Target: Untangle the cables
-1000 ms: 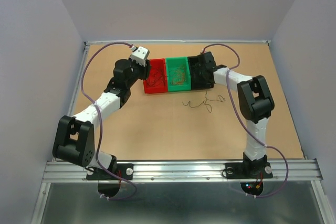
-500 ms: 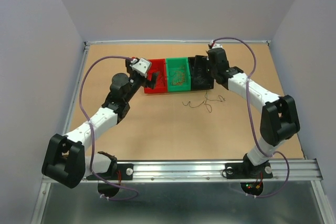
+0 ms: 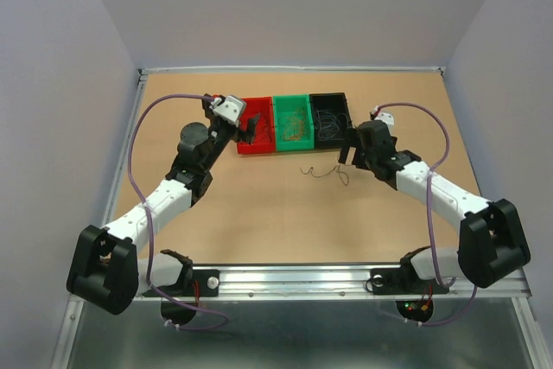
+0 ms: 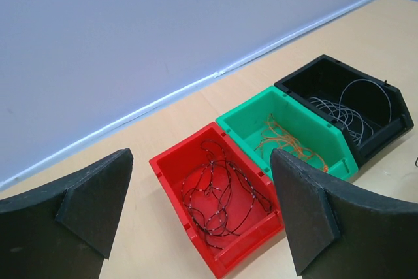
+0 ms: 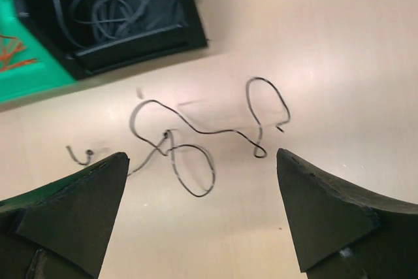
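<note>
One loose dark cable (image 5: 202,132) lay in curls and loops on the table (image 5: 326,44), just in front of the black bin (image 5: 140,49), on its near side and touching nothing else. It crossed over itself in at least one place. The other cables were already sorted: pale grey ones inside the black bin, orange ones in the green bin (image 4: 339,142) next to it, and dark ones in the red bin (image 4: 241,253) two places away.

The right claw (image 5: 201,158) hovered over the loose cable, fingers wide apart and empty, one to each side of the tangle. The left claw (image 4: 201,155) hung above the red end of the row, well away from the black bin, also spread wide and holding nothing.

The step in hand looked like picking up this last strand. Next, the right claw would likely need to descend onto one thin run of wire and close fully, since the strand is far thinner than the fingers.
</note>
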`<action>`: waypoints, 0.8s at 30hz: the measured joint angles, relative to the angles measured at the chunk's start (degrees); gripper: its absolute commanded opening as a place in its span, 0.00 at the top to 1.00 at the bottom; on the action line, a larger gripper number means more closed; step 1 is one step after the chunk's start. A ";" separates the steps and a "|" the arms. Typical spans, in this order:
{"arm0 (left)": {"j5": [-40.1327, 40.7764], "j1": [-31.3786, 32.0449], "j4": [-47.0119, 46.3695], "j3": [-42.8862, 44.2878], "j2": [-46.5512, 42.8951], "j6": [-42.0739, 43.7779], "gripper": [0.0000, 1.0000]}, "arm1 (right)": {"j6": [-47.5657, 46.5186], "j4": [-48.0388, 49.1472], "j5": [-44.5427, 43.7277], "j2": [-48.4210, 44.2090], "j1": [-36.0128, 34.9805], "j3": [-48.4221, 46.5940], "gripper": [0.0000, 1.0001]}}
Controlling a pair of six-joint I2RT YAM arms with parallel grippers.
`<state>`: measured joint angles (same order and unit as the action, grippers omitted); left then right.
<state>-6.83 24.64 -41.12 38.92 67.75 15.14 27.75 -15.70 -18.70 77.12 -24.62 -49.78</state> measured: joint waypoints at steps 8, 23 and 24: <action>0.02 0.00 -0.02 0.00 0.00 0.35 0.01 | 1.66 3.69 3.93 0.96 -0.24 5.90 0.00; -0.52 0.00 0.31 0.00 1.01 0.87 0.01 | 0.76 10.78 1.88 19.32 -6.23 -0.24 0.99; -0.52 0.00 0.33 0.00 1.01 0.90 0.01 | 0.24 11.21 3.28 19.41 -6.47 -0.37 0.99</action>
<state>-7.35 24.64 -40.80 38.92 68.75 16.03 27.99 -4.49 -15.42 96.53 -31.09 -50.15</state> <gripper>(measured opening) 0.986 0.024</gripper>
